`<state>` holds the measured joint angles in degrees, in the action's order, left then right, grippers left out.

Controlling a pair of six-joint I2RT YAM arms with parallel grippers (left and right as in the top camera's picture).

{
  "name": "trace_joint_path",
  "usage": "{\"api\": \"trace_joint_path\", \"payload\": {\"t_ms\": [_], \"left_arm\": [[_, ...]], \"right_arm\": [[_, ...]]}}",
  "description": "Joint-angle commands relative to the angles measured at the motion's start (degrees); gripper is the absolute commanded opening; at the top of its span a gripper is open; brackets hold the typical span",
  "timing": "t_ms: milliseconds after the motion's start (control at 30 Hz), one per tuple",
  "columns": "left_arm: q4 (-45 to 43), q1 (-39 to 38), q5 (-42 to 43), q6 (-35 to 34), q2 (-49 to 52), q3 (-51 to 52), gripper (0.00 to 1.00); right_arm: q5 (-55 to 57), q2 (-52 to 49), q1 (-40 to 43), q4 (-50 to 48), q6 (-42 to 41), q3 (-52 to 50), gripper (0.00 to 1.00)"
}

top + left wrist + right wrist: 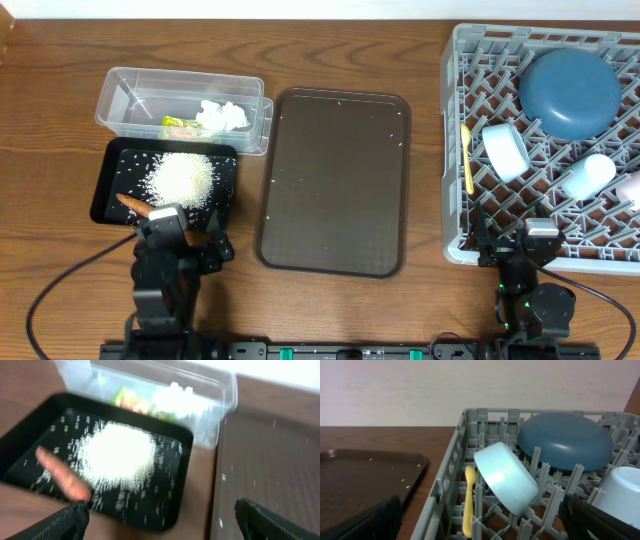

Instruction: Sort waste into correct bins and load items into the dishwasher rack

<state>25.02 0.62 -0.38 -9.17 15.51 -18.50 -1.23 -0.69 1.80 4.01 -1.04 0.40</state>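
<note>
Looks finished: crumpled white tissue (222, 115) in clear plastic tub (116, 96), white rice (182, 178) in shallow black tray (105, 200), dark blue round bowl (570, 92) racked in grey lattice crate (453, 130); left fingers (65, 521), right fingers (600, 520) spread, empty.

From above, the pink cup (631, 187) and the grey dishwasher rack (452, 120) holding it run off the right edge. The left wrist view is smeared: rice grains (117, 452) streak across the black tray (30, 435), the carrot stick (62, 477) is an orange blur, and the wrapper (131, 400) and tissue (177, 402) inside the clear tub (225, 390) are shapeless patches.
</note>
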Motion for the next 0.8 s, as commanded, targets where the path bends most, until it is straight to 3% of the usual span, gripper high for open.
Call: {"api": "trace_joint_path", "payload": {"t_ms": [0, 333, 533, 767], "left_arm": [[-4.92, 0.79, -0.52, 0.35, -5.49, 5.57, 0.95], [-25.05, 2.21, 0.07, 5.18, -14.71, 18.34, 0.95], [-24.92, 2.21, 5.84, 17.57, -15.43, 18.29, 0.95], [-21.24, 2.21, 5.35, 17.51, -15.41, 18.27, 0.95]], "right_arm": [[0.37, 0.42, -0.85, 0.26, -0.79, -0.11, 0.99], [0.37, 0.42, -0.85, 0.26, -0.79, -0.11, 0.99], [0.37, 0.42, -0.85, 0.26, -0.79, -0.11, 0.99], [0.37, 0.42, -0.85, 0.26, -0.79, -0.11, 0.99]]}}
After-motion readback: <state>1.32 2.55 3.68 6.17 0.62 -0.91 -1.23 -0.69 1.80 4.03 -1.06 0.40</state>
